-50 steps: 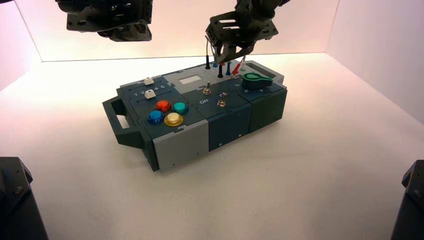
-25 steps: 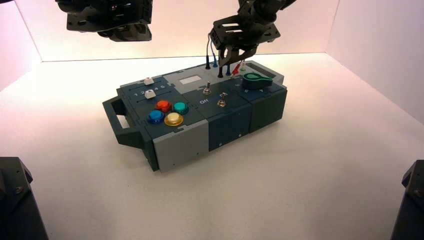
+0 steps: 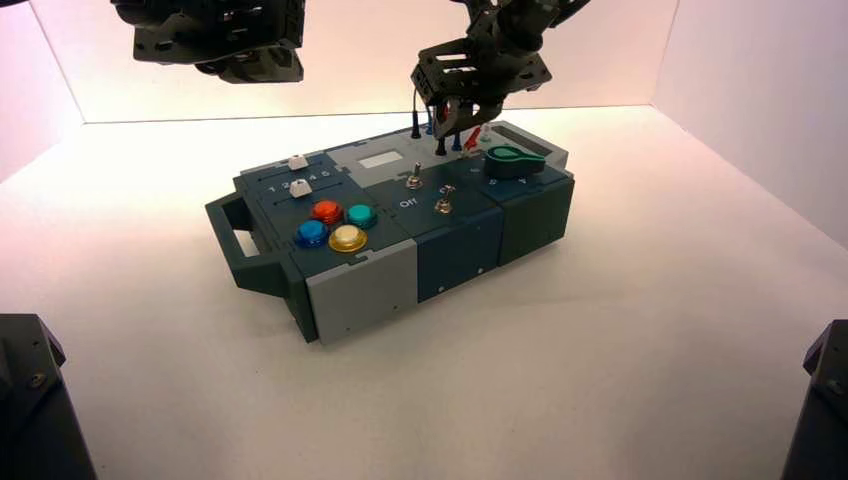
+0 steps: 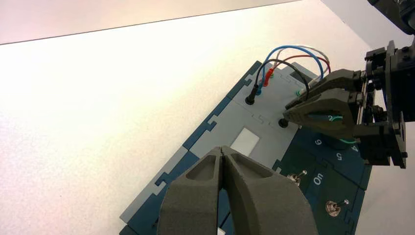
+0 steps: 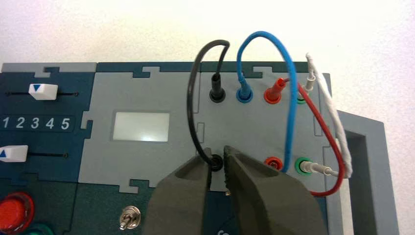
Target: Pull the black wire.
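Presently, right gripper (image 5: 217, 149) is held narrowly open about black wire (image 5: 191, 100), grip undetermined; left gripper (image 4: 221, 149) is parked leftward, closed, empty

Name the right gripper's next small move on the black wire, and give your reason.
Probably finish closing on the black wire's near end: the right gripper's fingertips straddle its socket, yet a gap still shows between them, so pulling now might slip.
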`<action>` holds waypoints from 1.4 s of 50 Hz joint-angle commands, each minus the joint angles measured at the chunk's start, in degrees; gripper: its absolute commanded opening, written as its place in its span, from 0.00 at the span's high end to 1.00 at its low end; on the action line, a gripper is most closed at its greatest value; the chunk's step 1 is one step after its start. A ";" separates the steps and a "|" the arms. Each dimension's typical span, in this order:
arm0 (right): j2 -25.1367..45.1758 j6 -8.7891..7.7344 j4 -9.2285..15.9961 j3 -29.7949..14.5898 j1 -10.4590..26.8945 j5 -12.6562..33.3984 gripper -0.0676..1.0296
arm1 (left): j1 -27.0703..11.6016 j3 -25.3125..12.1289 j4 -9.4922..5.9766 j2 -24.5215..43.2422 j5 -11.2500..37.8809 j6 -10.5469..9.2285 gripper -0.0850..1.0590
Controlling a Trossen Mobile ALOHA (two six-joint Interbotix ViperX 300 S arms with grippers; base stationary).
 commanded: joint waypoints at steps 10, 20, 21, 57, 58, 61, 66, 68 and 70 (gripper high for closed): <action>-0.70 0.09 0.44 -1.32 -0.62 0.44 0.96 | 0.00 -0.53 0.18 -0.79 -0.26 0.09 0.95; -1.58 0.09 0.09 -1.85 -0.70 2.37 0.96 | 0.00 -0.62 0.18 -0.79 -0.18 0.09 0.95; -1.58 0.09 0.09 -1.93 -0.62 2.46 0.96 | 0.00 -0.62 0.18 -0.79 -0.18 0.09 0.95; -7.03 0.09 -0.88 -3.52 -0.70 5.10 0.96 | 0.00 -0.62 0.18 -0.79 -0.26 0.09 0.95; -7.12 0.09 -0.88 -3.52 -0.79 5.10 0.96 | 0.00 -0.53 0.09 -0.79 -0.26 0.09 0.95; -7.12 0.09 -0.88 -3.52 -0.79 5.19 0.96 | 0.00 -0.53 0.18 -0.79 -0.26 0.09 0.95; -6.59 0.09 -0.97 -3.52 -0.79 5.19 0.96 | 0.00 -0.53 0.18 -0.79 -0.26 0.09 0.95; -6.50 0.00 -0.88 -3.52 -0.79 5.19 0.96 | 0.00 -0.53 0.18 -0.79 -0.26 0.09 0.95; -6.42 0.00 -0.88 -3.52 -0.79 5.19 0.96 | 0.00 -0.53 0.18 -0.79 -0.26 0.09 0.95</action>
